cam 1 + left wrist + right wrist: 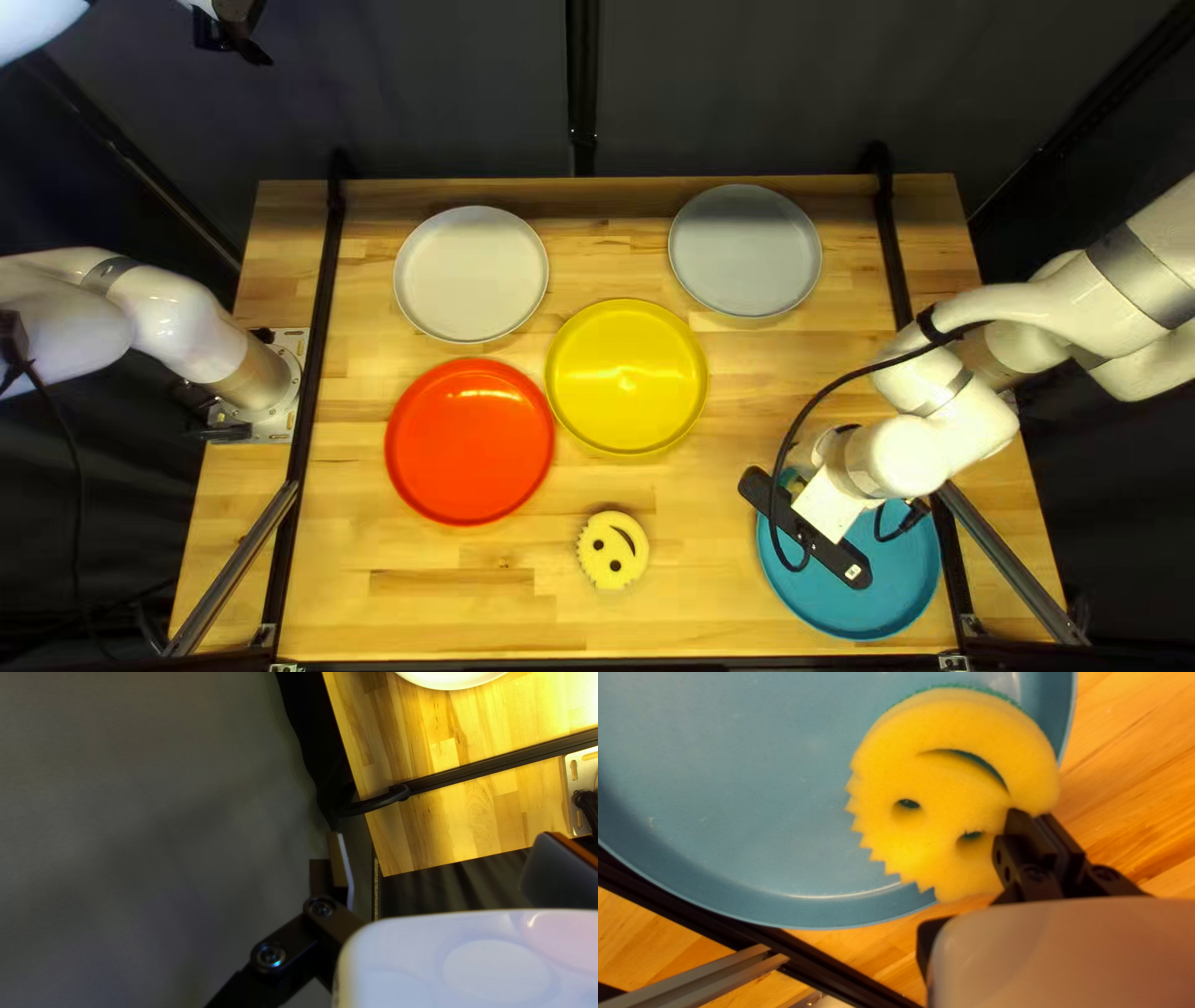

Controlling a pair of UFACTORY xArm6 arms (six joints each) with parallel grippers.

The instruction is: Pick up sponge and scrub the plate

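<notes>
The right gripper [828,507] pinches a yellow sponge [952,790] between its fingers over the blue plate's [899,579] edge, a smiling sponge [611,551] lies left of that plate, and the left gripper [233,40], well apart from it, has its fingers spread.

My right gripper [827,505] pinches a yellow smiley sponge [940,812] with a green back, over a blue plate [741,784] on the wooden table [1133,784].
</notes>
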